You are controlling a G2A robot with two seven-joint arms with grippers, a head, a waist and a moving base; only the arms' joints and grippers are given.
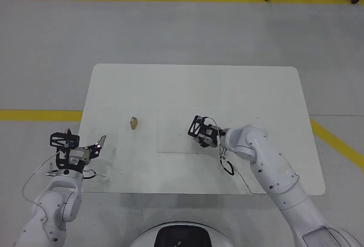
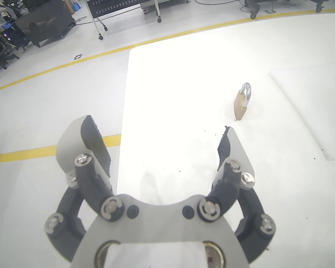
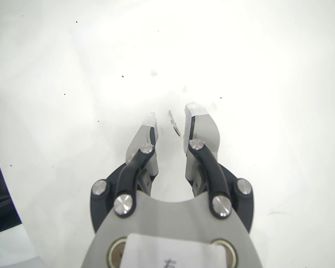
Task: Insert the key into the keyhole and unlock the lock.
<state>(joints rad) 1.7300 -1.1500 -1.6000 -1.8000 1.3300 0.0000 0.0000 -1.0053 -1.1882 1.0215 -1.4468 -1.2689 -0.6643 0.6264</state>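
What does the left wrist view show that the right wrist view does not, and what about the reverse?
Left wrist view: the padlock on the table, beyond the open left gripper, and a yellow floor line past the table's edge. Right wrist view: the key, lying on the table between the fingers of the open right gripper. Shared: the white table surface.

We see a white, round-cornered table [image 1: 231, 92] bearing a small brass padlock [image 1: 133, 123] at nine o'clock from its middle, a small key [image 3: 174, 124] lying near the middle, and a thin white mat [image 2: 310, 107] also near the middle.
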